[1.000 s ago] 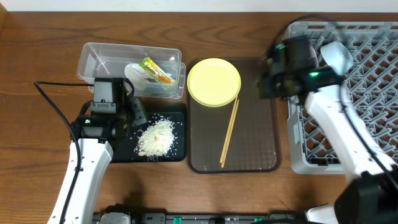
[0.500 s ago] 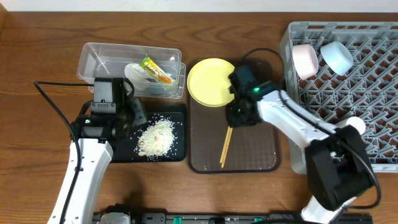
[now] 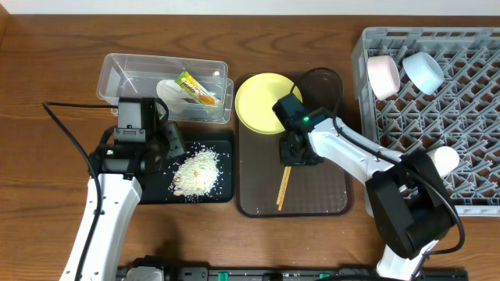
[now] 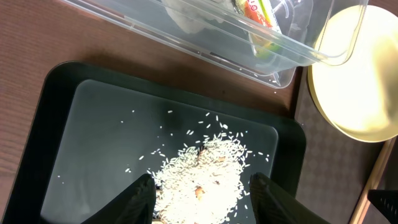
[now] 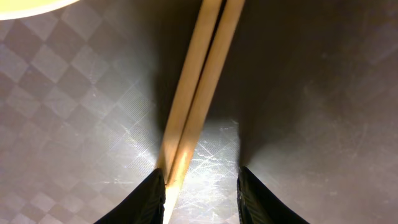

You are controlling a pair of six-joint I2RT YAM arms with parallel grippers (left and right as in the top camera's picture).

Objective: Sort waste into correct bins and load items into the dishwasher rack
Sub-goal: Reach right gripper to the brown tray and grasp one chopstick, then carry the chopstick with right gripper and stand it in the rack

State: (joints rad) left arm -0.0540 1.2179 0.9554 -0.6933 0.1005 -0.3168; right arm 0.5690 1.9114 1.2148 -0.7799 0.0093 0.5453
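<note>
Right gripper (image 5: 200, 202) low over chopsticks (image 5: 198, 93), fingers spread, only right stick between them, nothing pinched yet. Sticks lie side by side, touching, flat on brown serving tray (image 3: 328, 195), upper ends by yellow plate (image 3: 262, 101) rim. Straddle suits closing on right stick only. Tips probably at tray surface, but contact unclear in wrist view. Bare tray to right of sticks gives room to lift and swing toward dishwasher rack (image 3: 469, 125). Near rack floor holds a white item, with bowls at far edge. Left gripper (image 4: 204, 202) spread above rice (image 4: 199, 168) on black tray (image 4: 53, 106), holding nothing.
</note>
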